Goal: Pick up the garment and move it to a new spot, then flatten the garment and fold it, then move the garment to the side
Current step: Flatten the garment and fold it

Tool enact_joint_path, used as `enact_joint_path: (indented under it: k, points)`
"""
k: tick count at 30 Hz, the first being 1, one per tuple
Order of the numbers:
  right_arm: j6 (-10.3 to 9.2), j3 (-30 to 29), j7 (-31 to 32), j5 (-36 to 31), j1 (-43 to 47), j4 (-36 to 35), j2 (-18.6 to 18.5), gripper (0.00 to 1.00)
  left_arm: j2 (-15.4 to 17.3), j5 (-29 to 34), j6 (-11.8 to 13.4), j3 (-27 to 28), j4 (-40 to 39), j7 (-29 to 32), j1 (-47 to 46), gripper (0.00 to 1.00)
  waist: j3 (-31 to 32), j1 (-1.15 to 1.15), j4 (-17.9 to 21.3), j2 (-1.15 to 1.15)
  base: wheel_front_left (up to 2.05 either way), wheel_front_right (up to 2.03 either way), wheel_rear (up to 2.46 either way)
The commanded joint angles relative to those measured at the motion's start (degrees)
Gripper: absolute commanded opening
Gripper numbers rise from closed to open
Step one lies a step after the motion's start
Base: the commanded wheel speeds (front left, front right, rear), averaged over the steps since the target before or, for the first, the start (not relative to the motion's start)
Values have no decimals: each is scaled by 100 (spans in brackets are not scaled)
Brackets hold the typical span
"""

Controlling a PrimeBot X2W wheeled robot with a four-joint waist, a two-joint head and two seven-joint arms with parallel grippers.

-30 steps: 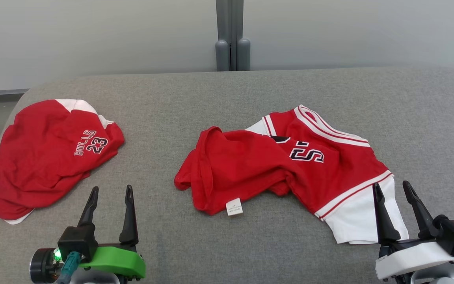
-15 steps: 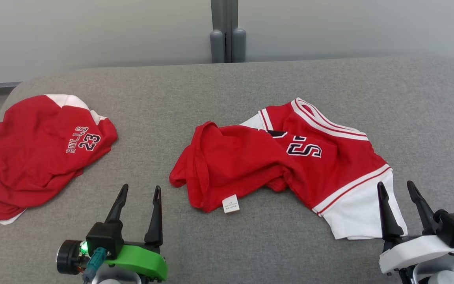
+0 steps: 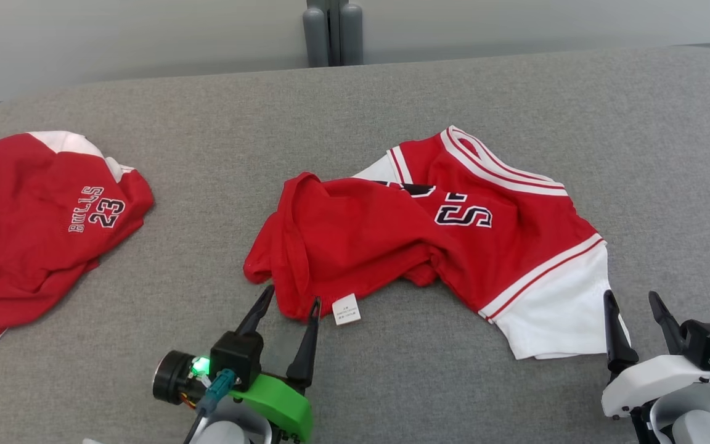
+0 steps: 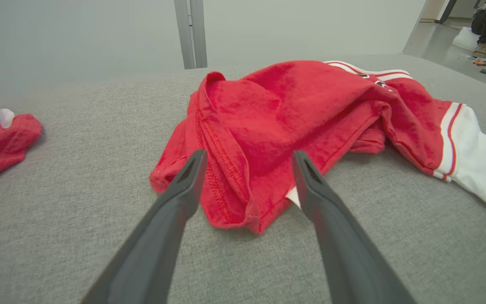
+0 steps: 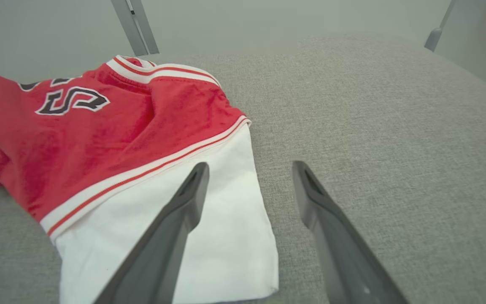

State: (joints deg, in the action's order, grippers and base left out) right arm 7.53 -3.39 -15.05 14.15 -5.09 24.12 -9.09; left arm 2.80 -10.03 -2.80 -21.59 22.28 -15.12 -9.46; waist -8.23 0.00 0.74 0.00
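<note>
The garment [image 3: 429, 240] lay crumpled well apart from the second jersey [image 3: 34, 228], my left gripper [image 3: 292, 295] and right gripper [image 3: 629, 294] both gaped empty, and I judged that straddling its hems deeply before closing was best.

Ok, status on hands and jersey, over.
Left hand open, flanking jersey's near corner. Right hand open at its white edge. Second jersey far left, apart.

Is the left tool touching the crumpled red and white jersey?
Cannot tell: the left wrist view shows the left tool straddling the red jersey, neither contact nor gap plain.
</note>
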Motion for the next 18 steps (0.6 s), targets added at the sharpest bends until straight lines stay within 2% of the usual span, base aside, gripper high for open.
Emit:
enact_joint_path:
  k: [1, 7, 18]
  points:
    - [-8, -24, -18, -31, -105, 100, 24, 100, 19, -3, -30, -72, 99, -2, -136, 100, -99, 0, 77, 0, 0, 0, 0]
    - [-8, -41, -18, -42, -248, 563, 72, 100, 20, -99, -27, -247, 531, -3, -343, 100, -218, 0, 164, 0, 0, 0, 0]
    - [-8, 317, -14, 165, -512, 1278, 146, 100, 21, -312, -60, -364, 1301, -3, -630, 100, -306, 0, 282, 0, 0, 0, 0]
